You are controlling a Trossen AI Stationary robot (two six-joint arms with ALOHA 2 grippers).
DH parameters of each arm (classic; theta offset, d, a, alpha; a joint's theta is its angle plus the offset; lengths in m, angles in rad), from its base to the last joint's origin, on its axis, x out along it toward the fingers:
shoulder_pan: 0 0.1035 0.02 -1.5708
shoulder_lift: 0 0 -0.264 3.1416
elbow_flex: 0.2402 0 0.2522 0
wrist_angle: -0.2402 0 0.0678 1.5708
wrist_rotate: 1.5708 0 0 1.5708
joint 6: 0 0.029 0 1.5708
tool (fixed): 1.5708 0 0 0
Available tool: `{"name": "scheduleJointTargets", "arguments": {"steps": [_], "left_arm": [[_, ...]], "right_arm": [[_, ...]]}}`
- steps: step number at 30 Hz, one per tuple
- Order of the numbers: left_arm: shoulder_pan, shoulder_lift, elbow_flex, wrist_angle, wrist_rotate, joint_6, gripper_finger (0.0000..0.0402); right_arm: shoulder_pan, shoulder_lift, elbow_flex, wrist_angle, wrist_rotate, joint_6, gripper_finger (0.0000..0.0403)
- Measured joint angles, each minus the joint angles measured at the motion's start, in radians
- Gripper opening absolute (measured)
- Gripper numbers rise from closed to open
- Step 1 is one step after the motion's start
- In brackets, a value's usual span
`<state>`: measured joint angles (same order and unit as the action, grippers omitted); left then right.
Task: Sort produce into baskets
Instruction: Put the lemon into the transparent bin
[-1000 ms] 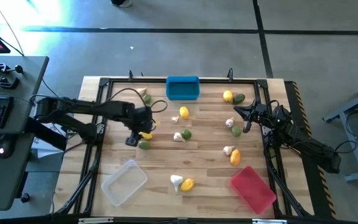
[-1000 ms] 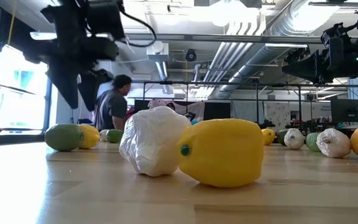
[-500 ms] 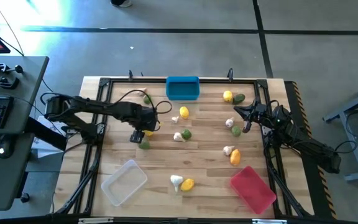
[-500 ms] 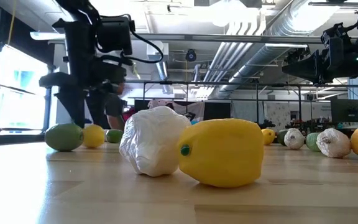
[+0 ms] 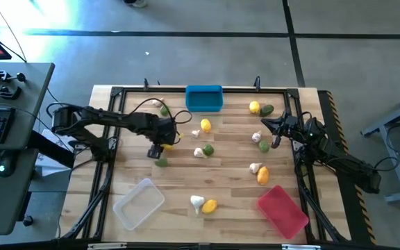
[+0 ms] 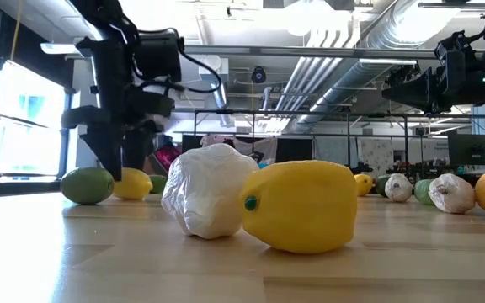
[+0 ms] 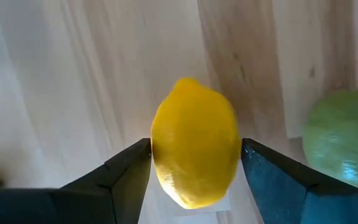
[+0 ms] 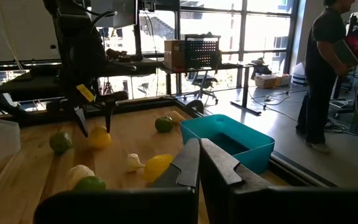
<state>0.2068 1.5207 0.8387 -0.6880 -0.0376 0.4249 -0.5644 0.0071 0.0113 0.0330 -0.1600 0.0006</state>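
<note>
My left gripper (image 5: 160,148) stands low over the table's left middle, part open around a yellow lemon (image 7: 194,158) that also shows in the low view (image 6: 135,183). A dark green piece (image 5: 161,162) lies just beside it. My right gripper (image 5: 275,136) is shut and empty (image 8: 199,158), held above the table's right side. The blue basket (image 5: 204,98) stands at the far middle, the clear basket (image 5: 139,203) near left, the red basket (image 5: 282,210) near right. Lemons, green pieces and garlic bulbs lie scattered on the table. My left gripper has the lemon between its two fingers, one on each long side (image 7: 157,155) at the lemon's middle. The fingers (image 6: 112,160) come from above, pointing down, and lie across the lemon. The lemon lies on the table.
Loose pieces lie mid-table: a lemon (image 5: 205,126), a garlic with a green piece (image 5: 203,151), a garlic and a lemon (image 5: 203,204) at the near edge. Others lie by my right arm (image 5: 260,141). A black frame (image 5: 110,139) rims the table. A person (image 8: 325,68) stands beyond it.
My left gripper has come down over the lemon, drifting slightly toward the table's far and right edges; its fingers now stand on either side of the lemon at table level. The lemon has slid a little away from the green piece.
</note>
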Motion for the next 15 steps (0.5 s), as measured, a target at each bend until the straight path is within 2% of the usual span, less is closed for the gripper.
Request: {"name": "scheduleJointTargets", "arguments": {"steps": [9, 15], "left_arm": [[0.002, 0.041, 0.001, 0.015, 0.001, -0.071, 0.0225], [-0.021, -0.008, 0.034, -0.006, 0.021, -0.103, 0.0166]], "right_arm": [[0.0, 0.0, 0.0, 0.0, 0.0, 0.0, 0.0], [0.0, 0.0, 0.0, 0.0, 0.0, 0.0, 0.0]]}}
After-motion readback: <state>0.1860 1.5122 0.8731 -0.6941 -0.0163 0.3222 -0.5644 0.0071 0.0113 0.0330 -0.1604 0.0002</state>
